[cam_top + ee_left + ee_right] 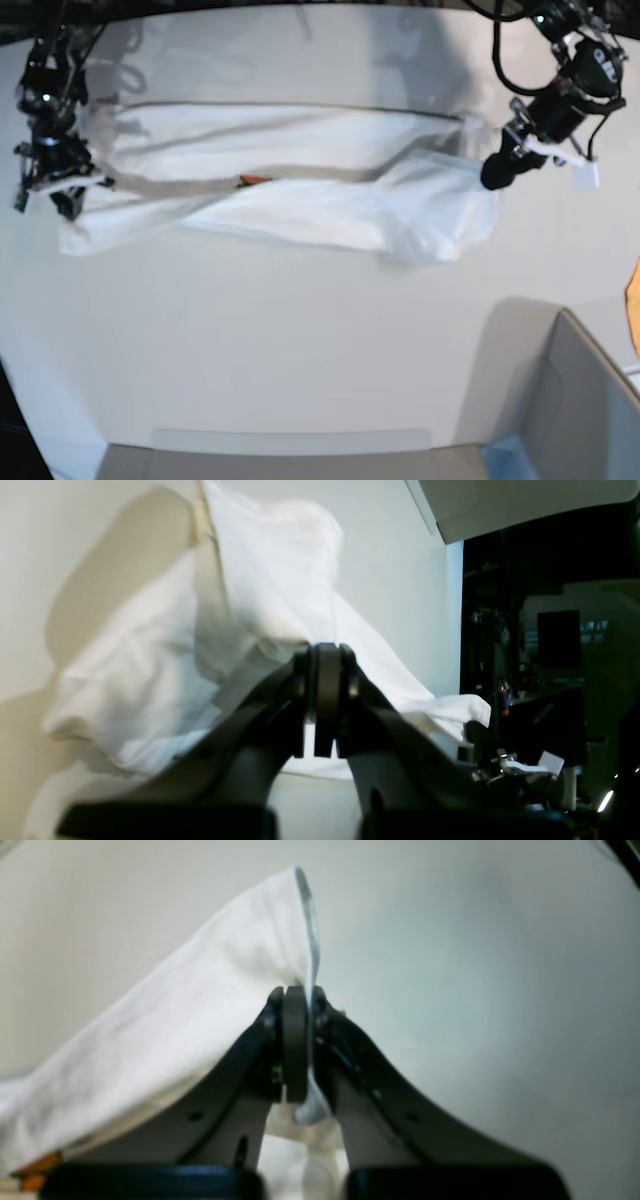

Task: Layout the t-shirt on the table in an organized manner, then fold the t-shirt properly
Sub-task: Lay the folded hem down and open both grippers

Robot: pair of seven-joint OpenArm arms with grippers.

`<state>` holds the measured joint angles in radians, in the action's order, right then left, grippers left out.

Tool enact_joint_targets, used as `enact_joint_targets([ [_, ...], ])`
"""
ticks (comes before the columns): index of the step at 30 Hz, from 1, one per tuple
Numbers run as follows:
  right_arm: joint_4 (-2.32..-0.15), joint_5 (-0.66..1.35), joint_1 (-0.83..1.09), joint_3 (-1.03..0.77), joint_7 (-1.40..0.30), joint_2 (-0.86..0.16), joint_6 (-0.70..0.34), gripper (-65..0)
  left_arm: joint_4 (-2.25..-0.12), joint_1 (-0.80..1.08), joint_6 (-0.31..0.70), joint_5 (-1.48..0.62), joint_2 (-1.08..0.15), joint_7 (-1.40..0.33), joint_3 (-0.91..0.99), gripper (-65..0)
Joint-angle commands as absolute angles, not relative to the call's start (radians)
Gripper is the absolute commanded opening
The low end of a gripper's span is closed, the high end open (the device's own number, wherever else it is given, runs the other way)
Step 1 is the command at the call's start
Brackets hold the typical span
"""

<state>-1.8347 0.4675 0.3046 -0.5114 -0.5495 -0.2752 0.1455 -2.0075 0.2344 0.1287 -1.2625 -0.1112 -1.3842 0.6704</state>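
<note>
The white t-shirt (280,190) hangs stretched sideways over the far part of the white table (300,340), held at both ends. In the base view my left gripper (492,176) is at the right end and my right gripper (68,190) at the left end. Up close, the left gripper (327,650) is shut on a bunched fold of the t-shirt (270,580). The right gripper (296,995) is shut on a hem edge of the t-shirt (175,1030). A small orange label (252,181) shows mid-shirt. The print is hidden.
A grey box-like corner piece (580,400) stands at the near right. A pale strip (290,440) lies along the table's near edge. Past the table's edge in the left wrist view is a dark room with equipment (550,655).
</note>
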Motion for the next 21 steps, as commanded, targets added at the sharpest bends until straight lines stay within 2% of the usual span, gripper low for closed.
enact_joint_targets([
  [1,-1.867,0.464,0.300,-0.527,-0.530,-0.291,0.142,-65.0,-2.028,0.228,0.122,-1.317,-0.120,-1.396,0.680,-65.0],
  [9,-1.888,0.464,0.355,-0.526,-0.527,-0.286,0.142,-65.0,-2.028,0.246,0.122,-1.323,-0.119,-1.396,0.676,-65.0],
  [14,-1.940,0.460,0.418,-0.524,-0.522,-0.240,0.142,-65.0,-2.025,0.257,0.122,-1.316,-0.120,-1.396,0.676,-65.0],
  [21,-1.991,0.460,0.527,-0.507,-0.522,-0.225,0.140,-65.0,-2.022,0.257,0.122,-1.314,-0.119,-1.396,0.674,-65.0],
])
